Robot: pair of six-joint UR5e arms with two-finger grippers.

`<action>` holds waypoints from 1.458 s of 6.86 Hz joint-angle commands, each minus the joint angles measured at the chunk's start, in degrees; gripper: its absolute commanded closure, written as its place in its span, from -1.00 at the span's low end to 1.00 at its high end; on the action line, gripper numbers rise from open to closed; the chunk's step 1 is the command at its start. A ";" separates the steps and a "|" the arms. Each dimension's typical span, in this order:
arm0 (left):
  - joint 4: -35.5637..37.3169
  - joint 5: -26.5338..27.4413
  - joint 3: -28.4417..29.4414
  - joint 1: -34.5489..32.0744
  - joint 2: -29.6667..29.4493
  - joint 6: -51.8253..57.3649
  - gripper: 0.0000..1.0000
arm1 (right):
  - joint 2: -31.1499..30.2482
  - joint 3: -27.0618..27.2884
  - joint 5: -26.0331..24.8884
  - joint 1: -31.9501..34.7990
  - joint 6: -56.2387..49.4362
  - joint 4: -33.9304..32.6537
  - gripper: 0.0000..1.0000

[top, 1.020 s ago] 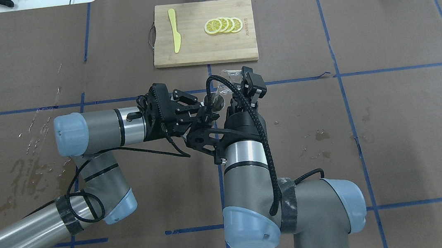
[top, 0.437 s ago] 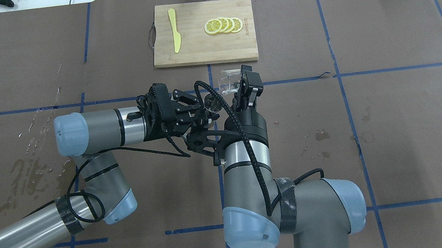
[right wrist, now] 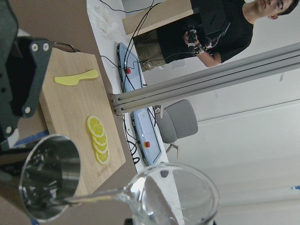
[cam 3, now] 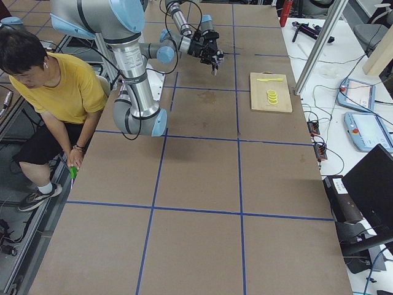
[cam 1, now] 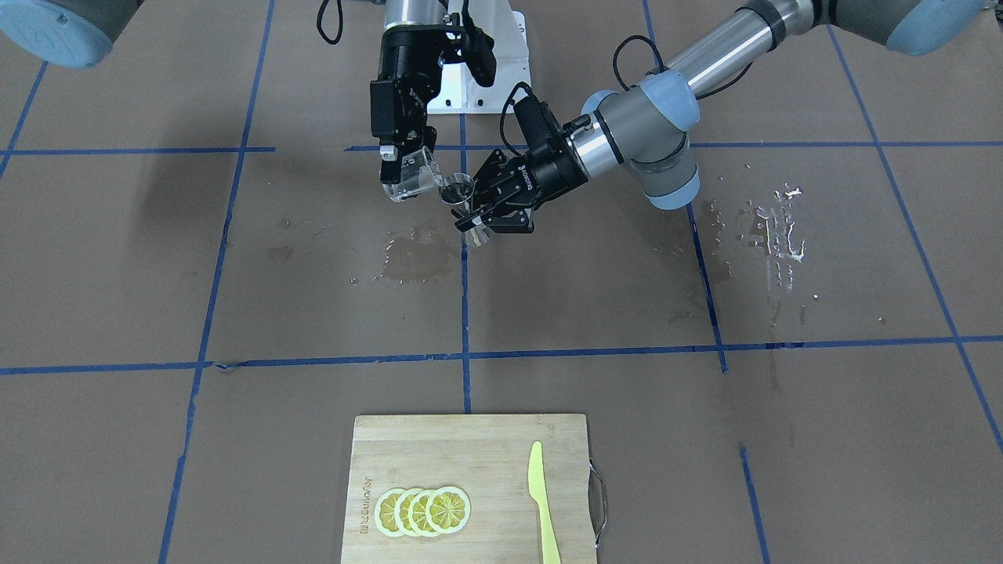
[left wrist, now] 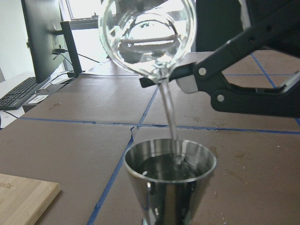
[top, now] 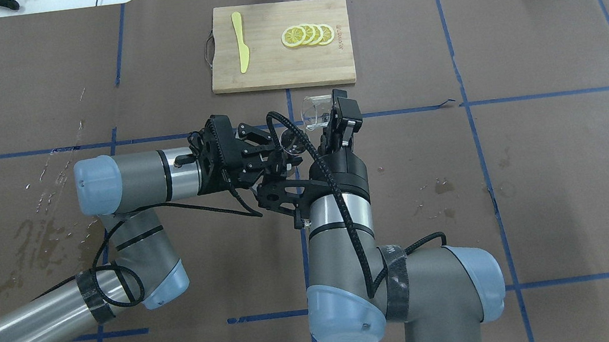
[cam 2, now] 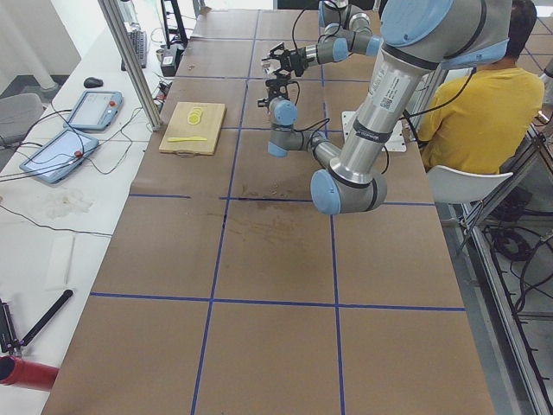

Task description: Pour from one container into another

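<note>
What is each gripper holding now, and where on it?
Right gripper: glass cup, by its side walls. Left gripper: steel jigger, at its narrow waist.

Lighting: bright and even from above in all fixed views, with neutral colour.
Shadows: soft and faint on the brown table (top: 556, 165), lying close under the arms.
Glare: wet streaks (cam 1: 780, 227) on the table's left part glint white in the front-facing view.
Left wrist view: strongly backlit. The window (left wrist: 89, 11) is blown out to white behind the glass cup (left wrist: 146, 37), which carries hard highlights. The jigger (left wrist: 169, 173) has a sharp rim with a thin bright glint, and the far background is soft.
Right wrist view: the pale wall (right wrist: 243, 140) is close to overexposed. The cup's near rim at the bottom edge is blurred.
Side views: steep perspective; the far arms are small with little detail.
</note>
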 commanded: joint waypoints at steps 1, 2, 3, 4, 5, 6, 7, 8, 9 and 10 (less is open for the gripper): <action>0.00 0.00 0.00 0.00 0.00 0.00 1.00 | 0.00 0.00 -0.02 -0.04 -0.01 0.00 1.00; 0.00 0.00 0.00 0.00 0.00 0.00 1.00 | 0.00 0.00 -0.02 -0.04 -0.01 0.00 1.00; -0.09 0.00 0.00 0.00 0.00 0.00 1.00 | 0.09 0.09 0.06 -0.04 -0.10 0.43 1.00; -0.09 0.00 0.00 0.00 0.00 0.00 1.00 | 0.00 1.92 0.32 -0.21 0.16 0.61 1.00; -0.09 0.00 0.00 0.00 0.00 0.00 1.00 | 0.00 3.07 0.68 -0.21 1.38 0.70 1.00; -0.09 0.00 0.00 -0.09 0.00 0.00 1.00 | -0.61 3.78 1.20 0.05 4.18 4.18 1.00; -0.18 0.00 0.00 -0.17 0.09 -0.09 1.00 | -1.66 3.70 3.56 0.23 4.55 11.27 1.00; -0.18 0.00 0.00 -0.18 0.09 -0.09 1.00 | -2.89 3.70 4.54 0.66 4.65 16.64 1.00; -0.26 -0.09 0.00 -0.18 0.09 -0.26 1.00 | -3.60 3.70 5.50 1.19 4.73 18.35 1.00; -0.26 -0.09 0.00 -0.26 0.09 -0.44 1.00 | -3.78 3.61 5.95 2.41 7.34 18.37 1.00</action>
